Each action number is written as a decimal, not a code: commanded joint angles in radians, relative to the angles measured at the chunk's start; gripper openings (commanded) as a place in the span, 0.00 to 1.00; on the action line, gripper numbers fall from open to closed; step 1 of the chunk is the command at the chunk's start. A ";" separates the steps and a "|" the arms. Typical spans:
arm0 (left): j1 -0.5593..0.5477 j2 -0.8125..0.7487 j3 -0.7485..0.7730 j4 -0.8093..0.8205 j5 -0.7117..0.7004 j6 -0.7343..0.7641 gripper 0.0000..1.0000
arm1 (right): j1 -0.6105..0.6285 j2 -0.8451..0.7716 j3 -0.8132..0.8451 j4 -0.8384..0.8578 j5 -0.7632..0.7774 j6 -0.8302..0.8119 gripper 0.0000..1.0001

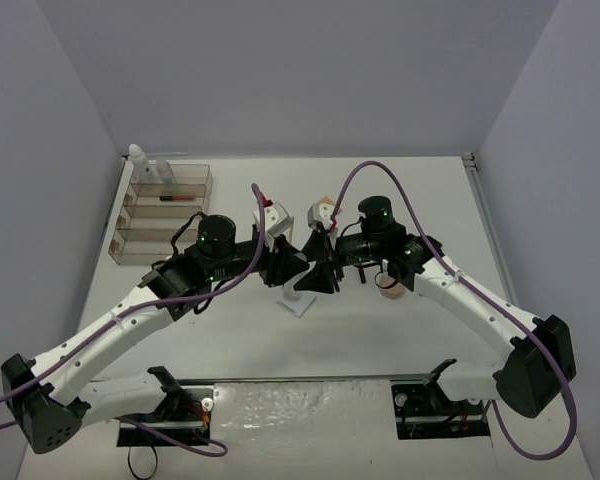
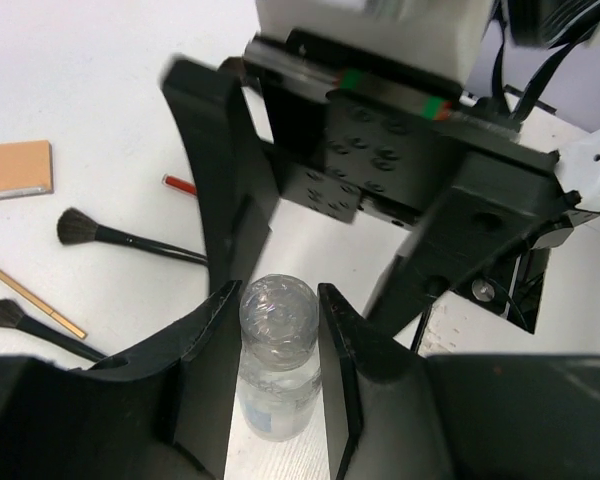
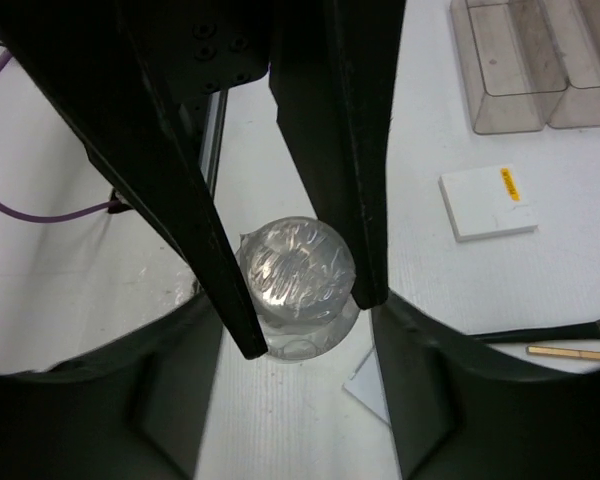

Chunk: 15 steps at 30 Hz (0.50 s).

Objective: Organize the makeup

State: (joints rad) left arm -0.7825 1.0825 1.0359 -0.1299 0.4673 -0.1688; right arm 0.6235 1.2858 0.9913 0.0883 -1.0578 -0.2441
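Observation:
A small clear bottle (image 2: 278,330) with a wrapped round cap is held in the air above the table where the two grippers meet. My left gripper (image 2: 276,318) is shut on it, both fingers pressed against the cap. My right gripper (image 3: 292,345) faces it from the other side and is open, its jaws standing wide of the bottle (image 3: 296,268) without touching it. From the top view the left gripper (image 1: 286,262) and right gripper (image 1: 322,274) hide the bottle. Other makeup lies around: a tan compact (image 2: 16,170), two black brushes (image 2: 130,238), a wooden stick (image 2: 32,296) and a red lip tube (image 2: 178,184).
The smoky tiered organizer (image 1: 165,215) stands at the back left with a white bottle (image 1: 138,158) at its far corner. A white square pad (image 3: 486,200) lies near the organizer (image 3: 540,70). Another white pad (image 1: 302,302) lies under the grippers. A pink compact (image 1: 390,290) sits under the right arm.

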 commanded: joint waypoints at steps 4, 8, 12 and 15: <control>-0.009 -0.039 -0.005 0.087 -0.151 -0.001 0.00 | -0.005 -0.026 0.008 0.053 0.112 0.008 1.00; -0.003 -0.039 -0.015 0.089 -0.341 0.031 0.00 | -0.023 -0.056 -0.007 0.016 0.229 0.013 1.00; 0.066 -0.014 0.011 0.107 -0.491 0.067 0.00 | -0.030 -0.132 -0.036 0.002 0.458 0.066 1.00; 0.165 0.030 0.029 0.180 -0.573 0.052 0.00 | -0.030 -0.169 -0.046 0.005 0.652 0.137 1.00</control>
State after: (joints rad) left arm -0.7254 1.0834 0.9886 -0.1200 0.0929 -0.1333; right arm 0.6014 1.2052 0.9450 0.0493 -0.6986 -0.2016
